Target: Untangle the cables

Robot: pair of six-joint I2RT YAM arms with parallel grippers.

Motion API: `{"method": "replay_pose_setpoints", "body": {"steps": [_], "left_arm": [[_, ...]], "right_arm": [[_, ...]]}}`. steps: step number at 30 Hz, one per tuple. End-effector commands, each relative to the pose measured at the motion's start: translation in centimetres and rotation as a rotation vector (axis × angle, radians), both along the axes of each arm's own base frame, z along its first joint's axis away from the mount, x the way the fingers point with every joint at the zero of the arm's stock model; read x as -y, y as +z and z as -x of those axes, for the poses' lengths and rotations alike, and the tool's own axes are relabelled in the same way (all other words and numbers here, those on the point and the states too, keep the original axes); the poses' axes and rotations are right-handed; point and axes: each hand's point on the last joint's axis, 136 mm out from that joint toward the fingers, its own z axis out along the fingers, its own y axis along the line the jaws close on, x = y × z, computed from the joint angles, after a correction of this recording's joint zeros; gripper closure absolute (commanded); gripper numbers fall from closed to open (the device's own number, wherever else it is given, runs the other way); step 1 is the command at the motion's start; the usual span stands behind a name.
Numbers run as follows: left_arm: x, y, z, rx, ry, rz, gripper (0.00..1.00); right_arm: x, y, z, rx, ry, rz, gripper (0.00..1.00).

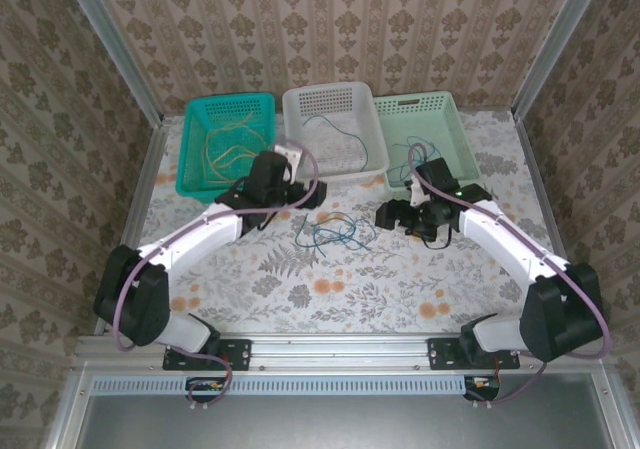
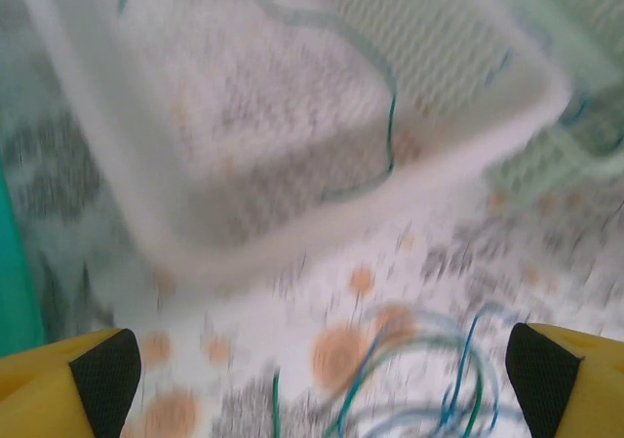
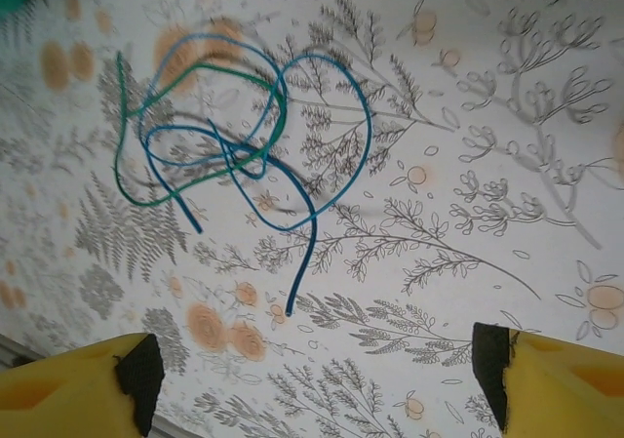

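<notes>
A small tangle of blue and green cables lies on the flowered tablecloth between my two arms. In the right wrist view the tangle sits at the upper left, with one blue end trailing down toward the middle. My right gripper hovers open above the cloth, to the right of the tangle, and holds nothing. My left gripper is open too, its view blurred, with the tangle low between its black pads. Yellow cables lie in the teal basket.
Three baskets stand in a row at the back: teal, white and pale green. A thin cable lies inside the white one, and a dark strand lies in the green one. Patterned walls enclose the table.
</notes>
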Motion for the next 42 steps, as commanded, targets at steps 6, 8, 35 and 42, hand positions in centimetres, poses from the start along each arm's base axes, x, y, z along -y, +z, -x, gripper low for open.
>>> {"method": "replay_pose_setpoints", "body": {"steps": [6, 8, 35, 42], "left_arm": [[-3.5, -1.2, 2.8, -0.028, 0.129, 0.038, 0.00], [-3.7, -1.4, 3.0, -0.034, 0.136, 0.040, 0.00], [-4.5, -2.5, 3.7, -0.070, 0.141, 0.022, 0.00], [-3.3, -2.7, 3.8, -0.099, 0.099, 0.038, 0.00]], "right_arm": [[-3.8, -4.6, 0.5, -0.155, 0.004, -0.028, 0.33], [-4.5, -5.6, 0.8, -0.195, 0.015, -0.026, 0.38], [-4.6, -3.7, 2.0, -0.224, 0.113, 0.057, 1.00], [-2.3, -0.2, 2.2, -0.145, 0.193, 0.193, 1.00]]}}
